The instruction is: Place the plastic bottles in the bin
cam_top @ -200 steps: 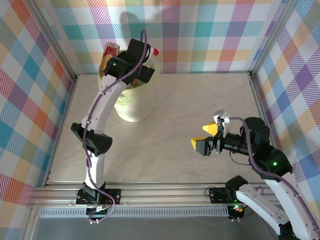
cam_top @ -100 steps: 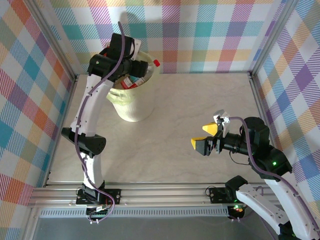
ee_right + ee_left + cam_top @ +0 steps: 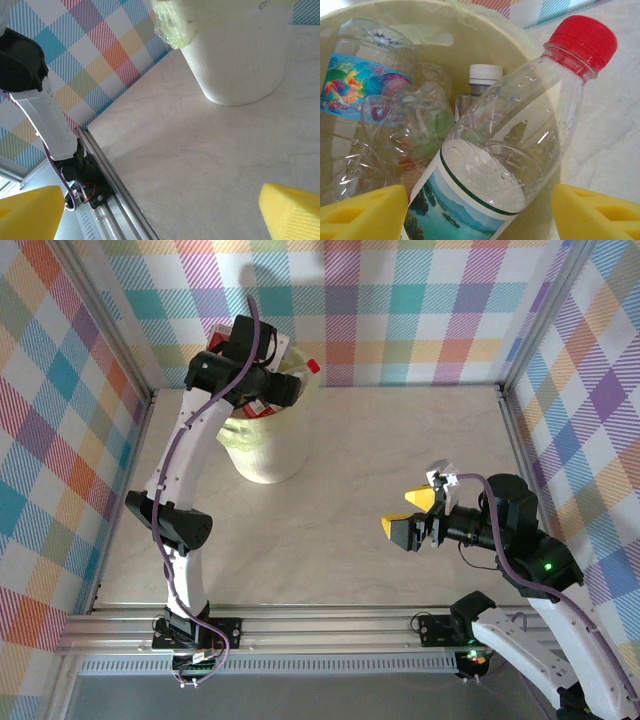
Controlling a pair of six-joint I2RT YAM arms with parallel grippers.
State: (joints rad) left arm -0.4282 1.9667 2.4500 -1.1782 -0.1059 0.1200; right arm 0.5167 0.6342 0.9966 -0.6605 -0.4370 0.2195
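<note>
The bin (image 3: 265,455), a pale-yellow bucket with a liner, stands at the far left by the back wall. My left gripper (image 3: 283,390) hovers over its mouth. In the left wrist view a clear bottle with a red cap (image 3: 520,135) and a blue landscape label leans on the bin's rim (image 3: 420,9), cap outside. It lies between my left gripper's (image 3: 477,200) yellow fingers, with a gap showing to the right finger (image 3: 590,210). Other plastic bottles lie inside: one with a colourful label (image 3: 355,85), one white-capped (image 3: 486,74). My right gripper (image 3: 405,513) hangs open over bare table.
The plaid walls close in behind and beside the bin (image 3: 240,60). An aluminium rail (image 3: 320,620) runs along the near edge, carrying both arm bases. The pale tabletop (image 3: 400,440) stretches between the bin and my right gripper (image 3: 161,200).
My left wrist swung a little left over the bin and its jaws narrowed. The red-capped bottle sank lower onto the rim. The right arm stayed still.
</note>
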